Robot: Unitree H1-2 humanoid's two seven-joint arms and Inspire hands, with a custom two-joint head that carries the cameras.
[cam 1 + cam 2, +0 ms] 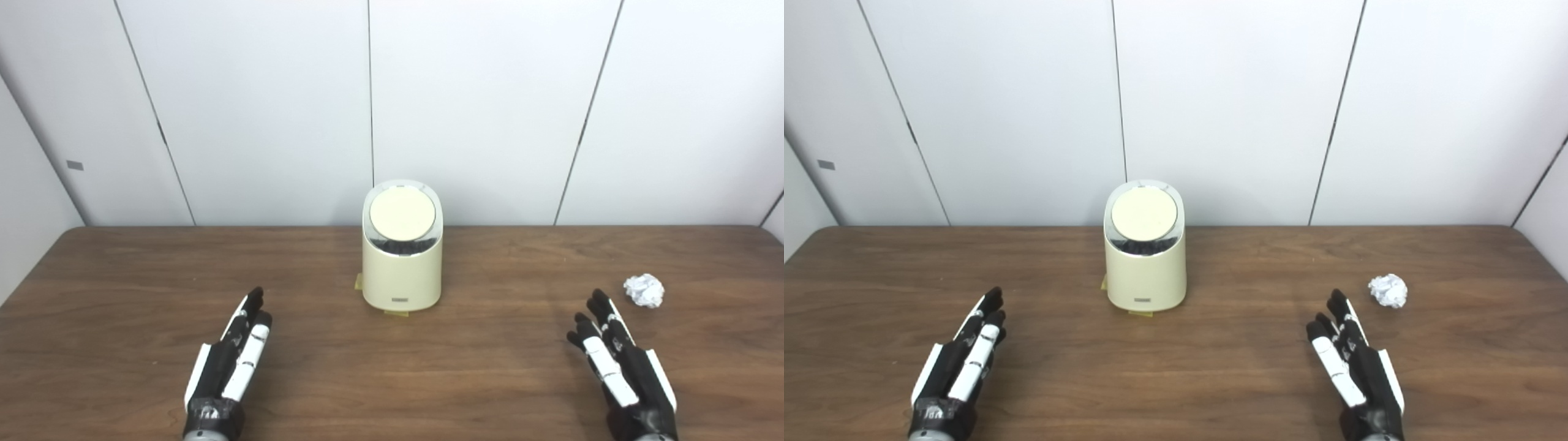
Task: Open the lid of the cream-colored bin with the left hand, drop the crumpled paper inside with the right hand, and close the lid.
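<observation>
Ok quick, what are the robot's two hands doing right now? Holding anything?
Left hand: open, holding nothing, fingers stretched out above the table.
Right hand: open, holding nothing; the crumpled paper lies apart from it.

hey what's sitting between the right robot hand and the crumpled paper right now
Nothing. In both eye views only bare table separates the right robot hand from the crumpled paper, which lies just beyond the fingertips.

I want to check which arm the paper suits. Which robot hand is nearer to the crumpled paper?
Right. The right robot hand lies just short of the crumpled paper, slightly to its left. The left robot hand is on the near left of the table, to the left of the bin.
</observation>
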